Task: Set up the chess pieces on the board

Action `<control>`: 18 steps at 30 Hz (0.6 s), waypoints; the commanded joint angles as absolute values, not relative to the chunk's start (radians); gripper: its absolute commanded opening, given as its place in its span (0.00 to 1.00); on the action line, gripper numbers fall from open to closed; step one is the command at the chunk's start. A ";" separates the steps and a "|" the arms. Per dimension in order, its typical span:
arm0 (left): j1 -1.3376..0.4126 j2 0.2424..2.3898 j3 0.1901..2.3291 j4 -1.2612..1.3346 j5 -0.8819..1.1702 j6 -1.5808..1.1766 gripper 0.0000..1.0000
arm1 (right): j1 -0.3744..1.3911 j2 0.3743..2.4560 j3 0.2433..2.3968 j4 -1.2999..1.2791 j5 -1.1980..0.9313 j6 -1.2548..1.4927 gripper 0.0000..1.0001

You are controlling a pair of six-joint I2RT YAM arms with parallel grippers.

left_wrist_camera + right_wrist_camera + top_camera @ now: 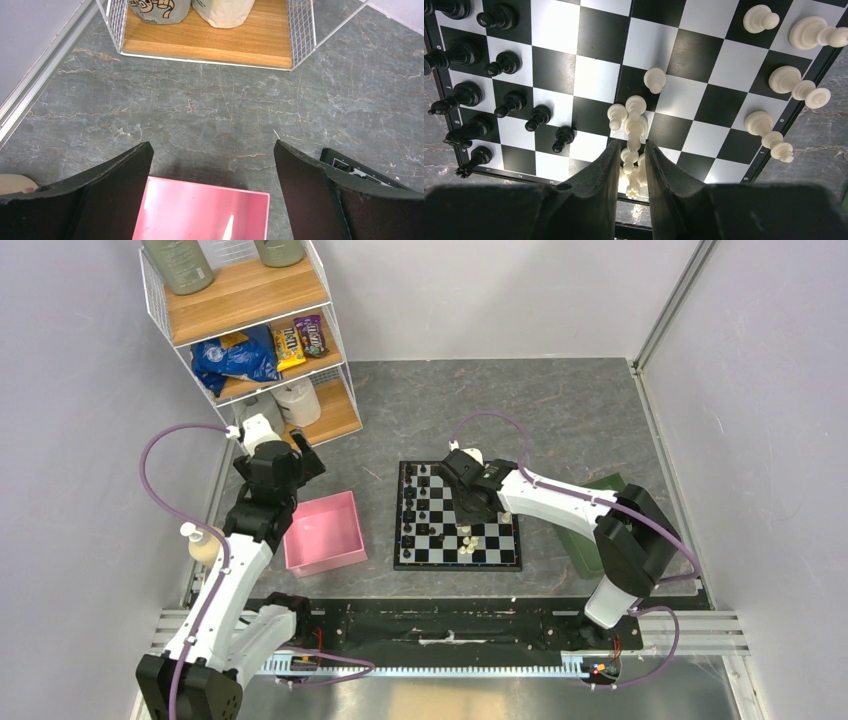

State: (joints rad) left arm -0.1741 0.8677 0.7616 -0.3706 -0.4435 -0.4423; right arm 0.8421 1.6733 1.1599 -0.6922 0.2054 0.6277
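The board (pixel 505 558) lies mid-table, and its squares (pixel 599 30) fill the right wrist view. Black chess pieces (pixel 420 495) stand in rows along its left side (pixel 504 62). White pieces (pixel 794 82) stand near the right edge, and a few more (pixel 466 540) near the middle. My right gripper (pixel 631 145) is over the board (pixel 472 502), part open around a tall white piece (pixel 636 125); a white pawn (pixel 616 115) stands right beside it. My left gripper (pixel 212 150) hangs open and empty over the far edge of the pink tray (pixel 200 210).
The pink tray (pixel 325 535) sits left of the board, and a green tray (pixel 588 552) lies under my right arm. A wire shelf (pixel 250 300) with snack bags and rolls stands at the back left; its bottom board (pixel 210 45) faces my left gripper.
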 commanded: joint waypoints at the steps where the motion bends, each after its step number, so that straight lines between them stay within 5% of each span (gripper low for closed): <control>1: -0.172 0.873 0.762 -0.348 -0.462 -0.413 1.00 | 0.838 1.674 1.160 -0.669 0.199 0.617 0.31; 18: -0.172 0.895 0.765 -0.334 -0.451 -0.418 1.00 | 0.837 1.661 1.126 -0.652 0.189 0.616 0.24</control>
